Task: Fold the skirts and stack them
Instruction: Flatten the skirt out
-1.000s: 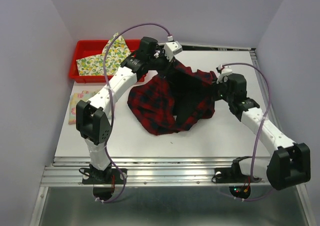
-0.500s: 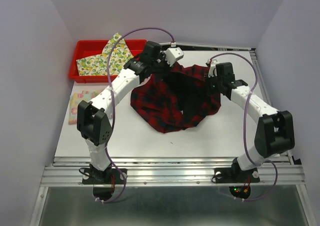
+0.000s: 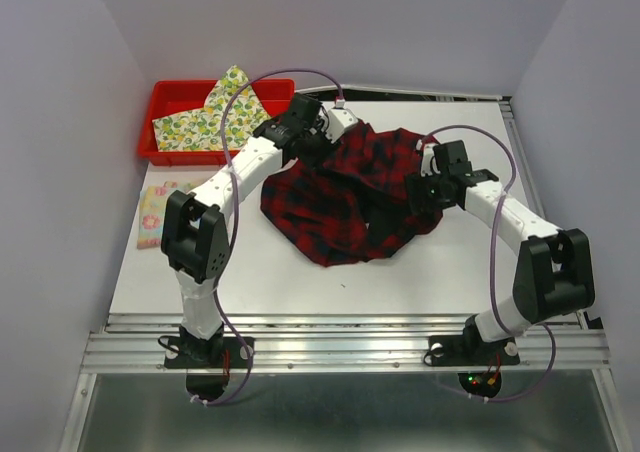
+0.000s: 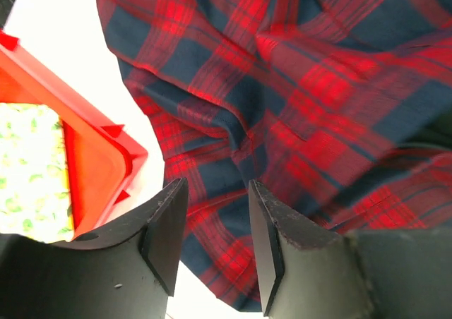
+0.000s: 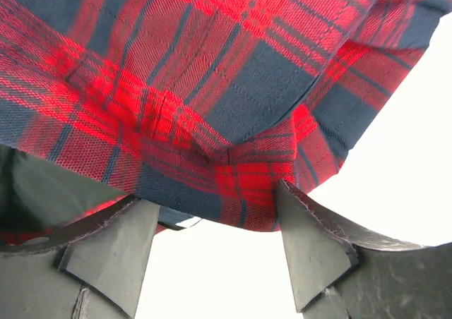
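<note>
the left arm (image 3: 243, 170) and right arm (image 3: 507, 224) wear white shells on the links and black housings at the joints. a lilac cable (image 3: 285, 71) loops from each wrist down to its base (image 3: 205, 352). the left tool (image 4: 216, 192) and right tool (image 5: 212, 199) have matte dark grey fingers (image 4: 166, 234), wedge-shaped with flat inner faces and worn edges.

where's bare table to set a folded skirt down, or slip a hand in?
Free: the near strip of table between the plaid skirt and the front rail; also the far-right corner behind the right arm's fingers. Crowded: the left side, where the left arm crosses beside the floral skirt and the red bin.
</note>
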`<state>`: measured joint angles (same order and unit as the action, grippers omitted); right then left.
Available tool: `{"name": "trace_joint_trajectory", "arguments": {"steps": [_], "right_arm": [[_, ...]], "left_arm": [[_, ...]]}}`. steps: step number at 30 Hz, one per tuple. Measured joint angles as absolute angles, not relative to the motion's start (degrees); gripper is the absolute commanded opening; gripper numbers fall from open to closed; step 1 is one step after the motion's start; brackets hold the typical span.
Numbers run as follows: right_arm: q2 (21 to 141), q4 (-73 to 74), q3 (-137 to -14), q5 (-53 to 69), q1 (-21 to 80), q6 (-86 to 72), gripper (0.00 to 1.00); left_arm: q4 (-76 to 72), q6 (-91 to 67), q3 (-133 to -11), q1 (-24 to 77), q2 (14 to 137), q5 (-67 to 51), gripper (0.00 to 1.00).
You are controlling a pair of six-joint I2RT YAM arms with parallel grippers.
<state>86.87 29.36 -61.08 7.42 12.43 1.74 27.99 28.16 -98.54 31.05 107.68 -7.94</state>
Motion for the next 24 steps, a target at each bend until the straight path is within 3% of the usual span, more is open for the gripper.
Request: {"name": "trace_joint_trajectory", "arguments": {"steps": [6, 11, 24], "right_arm": [[86.8, 30.1, -58.3, 7.8, 12.4, 2.6, 0.64], [86.9, 30.2, -57.3, 10.0, 12.4, 3.7, 0.61], [91.5, 30.1, -59.4, 12.3, 12.4, 4.3, 0.60]], "left_arm": [[30.5, 30.0, -100.3, 31.0, 109.7, -11.6, 0.61], [33.0, 36.5, -100.5, 31.0, 107.5, -17.0, 0.75], [45.8, 63.6, -100.4, 32.7, 100.4, -15.7, 0.76]]}}
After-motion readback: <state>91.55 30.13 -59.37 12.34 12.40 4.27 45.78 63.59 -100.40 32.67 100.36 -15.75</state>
